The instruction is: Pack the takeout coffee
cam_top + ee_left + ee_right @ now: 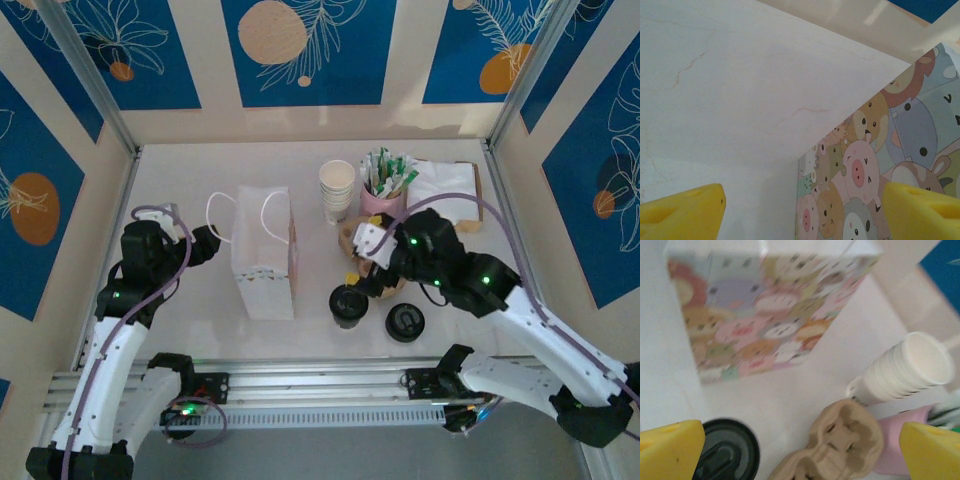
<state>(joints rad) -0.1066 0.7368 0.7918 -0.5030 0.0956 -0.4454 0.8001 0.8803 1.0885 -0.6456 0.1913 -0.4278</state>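
Note:
The takeout coffee [349, 305], a cup under a black lid, stands on the table right of the cartoon-print paper bag [262, 255]. In the right wrist view its lid [725, 452] sits by my left fingertip [670, 450], blurred. My right gripper [358, 262] hangs open over the brown pulp carrier [845, 445], with nothing between its yellow pads. My left gripper [212, 243] is open just left of the bag; in its wrist view the bag's printed side [880, 150] stands ahead between the fingers [682, 210], with no contact visible.
A stack of lidless cream cups [337, 190] and a pink holder of sachets [383, 195] stand behind the carrier. Napkins on a tray [445, 190] lie at the back right. A loose black lid [405, 322] lies right of the coffee. Walls enclose three sides.

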